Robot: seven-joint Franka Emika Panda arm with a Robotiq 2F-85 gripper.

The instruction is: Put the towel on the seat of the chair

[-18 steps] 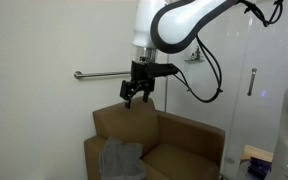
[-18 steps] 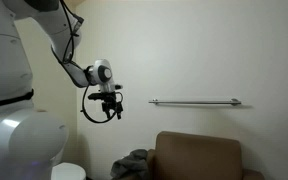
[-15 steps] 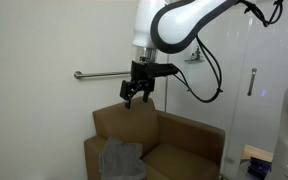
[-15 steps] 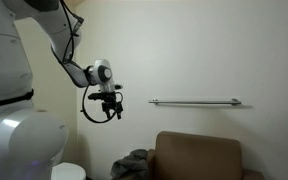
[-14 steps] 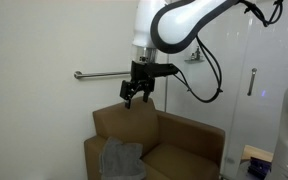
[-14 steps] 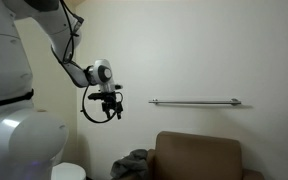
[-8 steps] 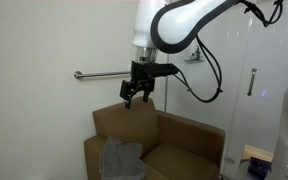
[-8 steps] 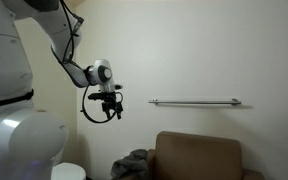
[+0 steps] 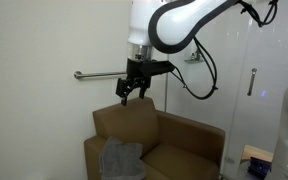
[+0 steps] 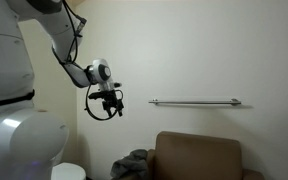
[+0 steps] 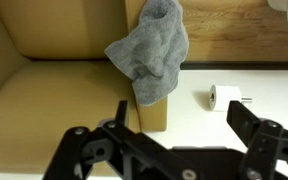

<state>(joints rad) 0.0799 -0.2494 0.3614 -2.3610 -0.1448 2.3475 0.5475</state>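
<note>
A grey towel (image 9: pixel 121 158) lies crumpled over the armrest of a brown armchair (image 9: pixel 179 145). It shows in both exterior views, also (image 10: pixel 134 162), and in the wrist view (image 11: pixel 149 48). The chair's seat (image 11: pixel 54 100) is bare. My gripper (image 9: pixel 127 95) hangs open and empty well above the chair, near the backrest; it also shows in an exterior view (image 10: pixel 109 108). In the wrist view the gripper (image 11: pixel 169 135) spans the armrest, its two black fingers (image 11: pixel 259 130) wide apart, with nothing between them.
A metal grab rail (image 9: pixel 96 74) runs along the wall behind the gripper, also seen in an exterior view (image 10: pixel 194 101). A toilet paper roll (image 11: pixel 224 97) sits on a holder beside the chair. A glass panel (image 9: pixel 252 90) stands beyond the chair.
The gripper has shifted slightly sideways and a little upward, still open and empty. The towel and chair have not moved.
</note>
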